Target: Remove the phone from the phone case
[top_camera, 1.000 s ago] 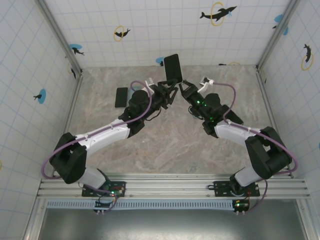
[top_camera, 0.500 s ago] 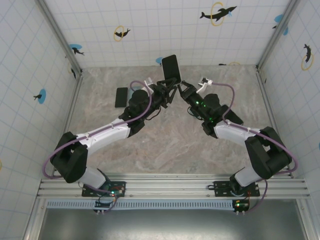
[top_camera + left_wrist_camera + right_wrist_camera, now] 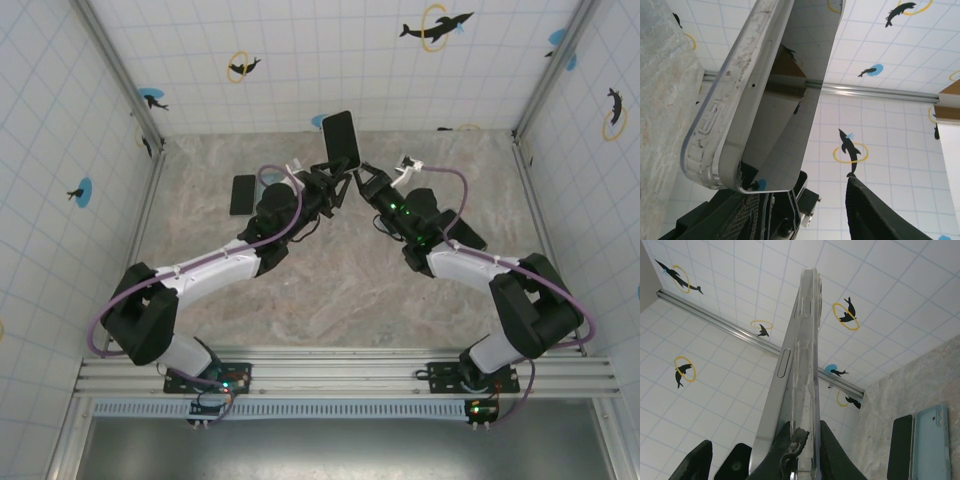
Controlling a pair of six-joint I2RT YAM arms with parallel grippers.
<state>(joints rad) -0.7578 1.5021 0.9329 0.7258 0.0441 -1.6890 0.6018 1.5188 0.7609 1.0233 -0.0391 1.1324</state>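
Observation:
The phone (image 3: 340, 138) stands upright in the air between both grippers, partly inside its clear phone case (image 3: 812, 365). In the right wrist view the phone's silver edge (image 3: 782, 365) sits left of the case edge, with a gap between them. My right gripper (image 3: 807, 432) is shut on the case's lower edge. My left gripper (image 3: 800, 200) is open: the phone's lower corner (image 3: 755, 182) rests by the left finger (image 3: 715, 220), and the right finger (image 3: 875, 215) stands apart from the glossy screen (image 3: 790, 100). In the top view, the left gripper (image 3: 335, 187) and right gripper (image 3: 365, 180) meet under the phone.
A second black phone (image 3: 243, 194) lies flat on the marble table at the back left. The right wrist view shows that black phone (image 3: 900, 447) with a light blue case (image 3: 932, 440) beside it. Tiled walls with metal rails (image 3: 120, 70) close in the table.
The phone and both grippers have drifted slightly to the left. Both grips look the same as before.

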